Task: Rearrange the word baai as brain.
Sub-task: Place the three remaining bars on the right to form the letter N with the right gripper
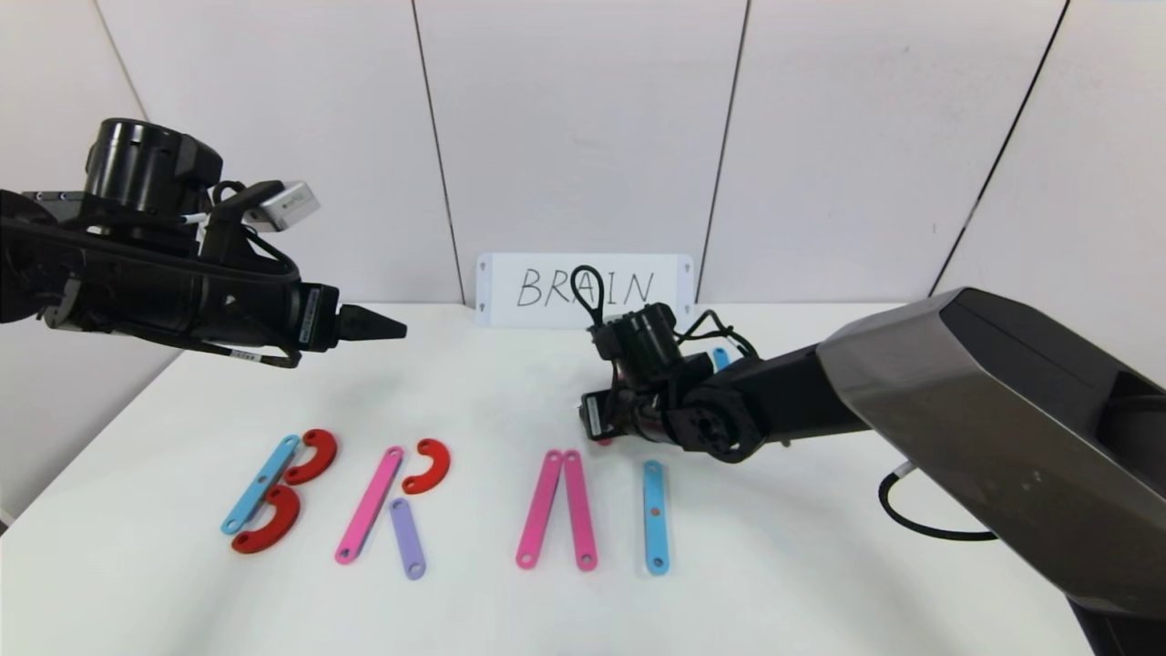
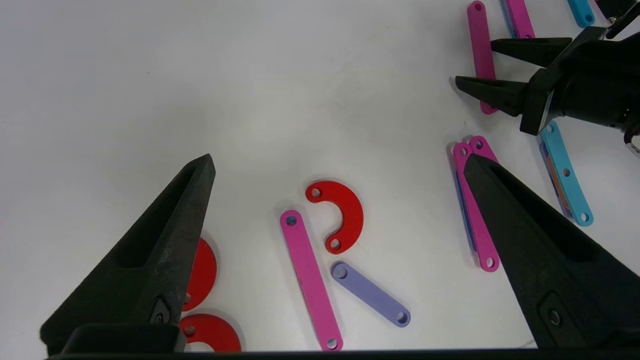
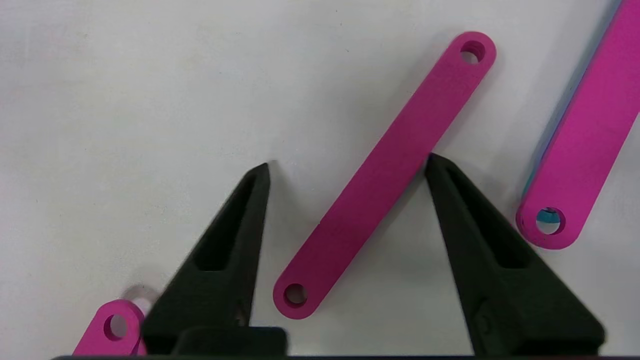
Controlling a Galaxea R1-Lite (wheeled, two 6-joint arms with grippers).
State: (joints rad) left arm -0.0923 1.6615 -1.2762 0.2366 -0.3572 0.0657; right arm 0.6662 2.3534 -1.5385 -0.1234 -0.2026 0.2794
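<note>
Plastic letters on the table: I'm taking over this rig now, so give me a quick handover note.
Left gripper: open, hovering over the R.
Right gripper: open, low behind the A, straddling a loose pink strip, not gripping.
Done: B, R, an A without crossbar, and I in a row before the BRAIN card.
Left: the N, and apparently A's crossbar.
</note>
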